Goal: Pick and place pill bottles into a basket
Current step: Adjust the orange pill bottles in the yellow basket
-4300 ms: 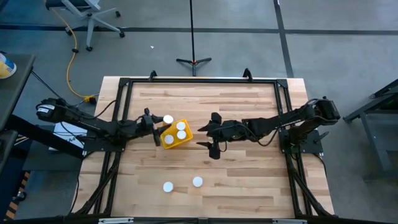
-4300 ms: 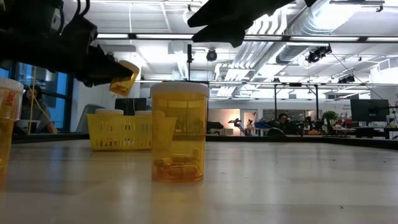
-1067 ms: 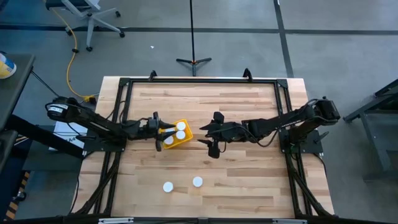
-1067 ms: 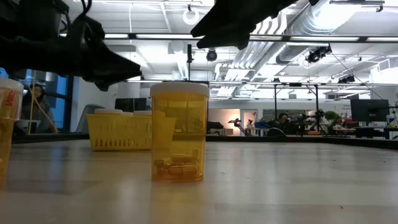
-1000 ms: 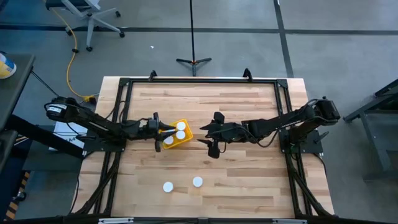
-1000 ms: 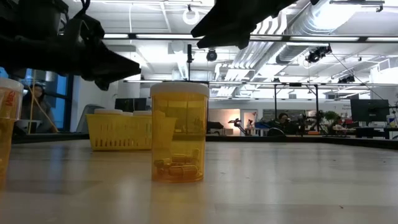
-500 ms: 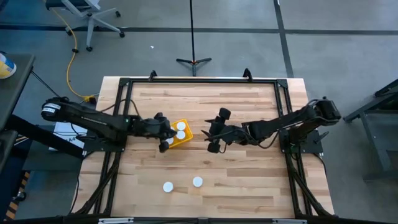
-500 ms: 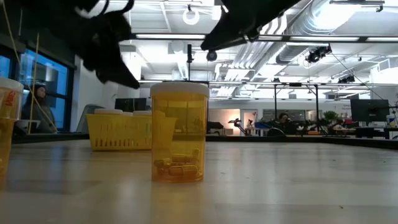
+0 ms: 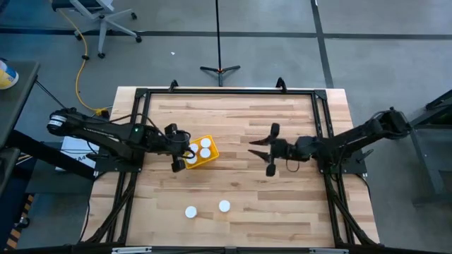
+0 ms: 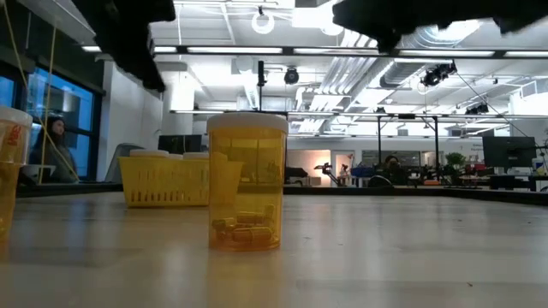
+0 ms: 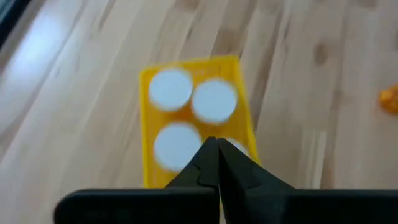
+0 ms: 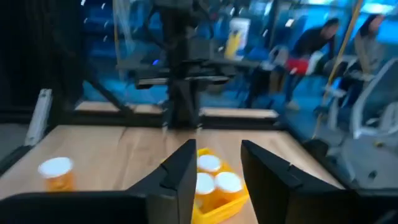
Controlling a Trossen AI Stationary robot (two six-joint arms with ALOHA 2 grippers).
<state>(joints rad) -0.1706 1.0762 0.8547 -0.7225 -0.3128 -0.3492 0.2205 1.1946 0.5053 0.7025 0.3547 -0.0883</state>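
Note:
The yellow basket [image 9: 200, 151] stands left of the table's middle and holds several pill bottles, seen as white caps [image 11: 214, 99]. My left gripper [image 11: 212, 144] hangs shut and empty above the basket's near-left end [image 9: 181, 161], pointing steeply down. My right gripper [image 9: 263, 152] is open and empty, held level well to the right of the basket, which shows between its fingers [image 12: 216, 184]. Two more pill bottles [image 9: 191, 212] [image 9: 224, 206] stand upright on the table near its front edge. In the low view they show as amber bottles [image 10: 247, 182] [image 10: 8, 175].
A black frame [image 9: 226, 92] runs round the wooden table top. Bare wood lies between the basket and my right gripper and along the far side. A person [image 10: 53, 145] sits in the room beyond the table.
My left gripper has shut with nothing in it, risen above the basket and tipped from nearly level to pointing steeply down. My right gripper has drawn back toward the table's right edge, away from the basket. The bottle my left gripper held is now in the basket; the other bottles and the basket have stayed put.

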